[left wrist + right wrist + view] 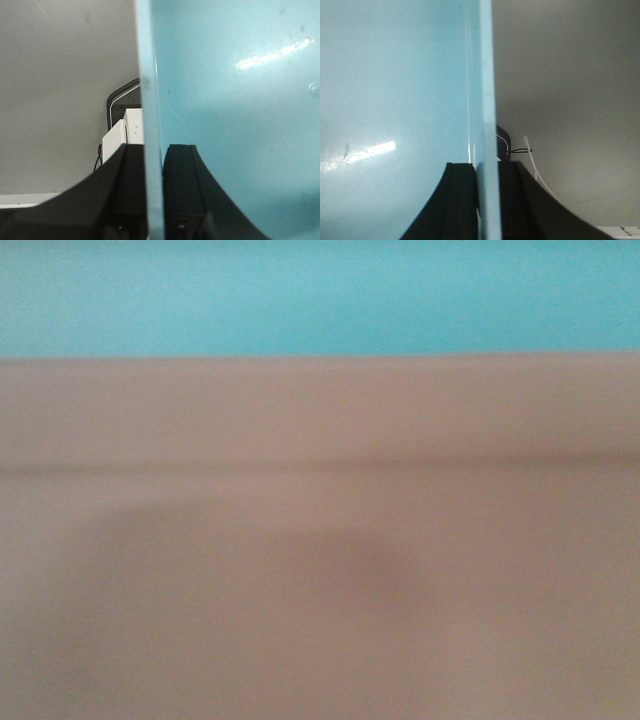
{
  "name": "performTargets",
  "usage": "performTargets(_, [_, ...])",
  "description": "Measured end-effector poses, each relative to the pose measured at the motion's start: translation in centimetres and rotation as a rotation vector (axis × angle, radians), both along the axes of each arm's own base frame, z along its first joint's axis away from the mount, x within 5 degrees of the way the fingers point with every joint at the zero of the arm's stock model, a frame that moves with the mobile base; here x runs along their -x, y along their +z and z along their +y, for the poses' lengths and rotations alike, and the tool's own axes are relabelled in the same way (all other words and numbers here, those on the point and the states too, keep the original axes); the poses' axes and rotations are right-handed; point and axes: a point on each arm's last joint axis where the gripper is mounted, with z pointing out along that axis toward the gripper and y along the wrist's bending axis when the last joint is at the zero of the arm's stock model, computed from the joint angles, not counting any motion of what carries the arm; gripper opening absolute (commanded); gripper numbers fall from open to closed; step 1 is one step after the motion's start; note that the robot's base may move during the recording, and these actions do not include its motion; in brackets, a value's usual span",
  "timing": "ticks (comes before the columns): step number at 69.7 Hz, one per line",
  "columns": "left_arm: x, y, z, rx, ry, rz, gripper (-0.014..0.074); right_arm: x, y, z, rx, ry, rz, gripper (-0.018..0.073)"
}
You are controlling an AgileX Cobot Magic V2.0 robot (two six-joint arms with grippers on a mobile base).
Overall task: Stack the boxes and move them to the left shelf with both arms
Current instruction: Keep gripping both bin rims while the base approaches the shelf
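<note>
- Light sky-blue glossy plastic bin (235,125): thin stiff wall, likely light, slick.
- Left gripper (154,150), right gripper (486,165): each clamped across a wall of it.
- Salmon-pink plastic bin (320,540) directly beneath it, probably stacked; keep squeeze even.

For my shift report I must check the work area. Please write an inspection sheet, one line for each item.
Surface: nothing seen; the boxes fill the front view.
Job's things: blue box shows above pink box, both very close and blurred.
Clutter: white block behind the left gripper.
Grippers: left gripper and right gripper are each shut on a wall of the blue box.
Cables: black cable and white cable beyond the right gripper.
Surroundings: plain grey background.
</note>
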Motion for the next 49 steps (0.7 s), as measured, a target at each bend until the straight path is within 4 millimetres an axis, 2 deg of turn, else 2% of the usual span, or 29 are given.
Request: performTargets(49, [0.11, -0.04, -0.07, 0.009, 0.003, 0.013, -0.0006, -0.01, 0.0, -0.01, 0.001, 0.0, -0.002, 0.0053])
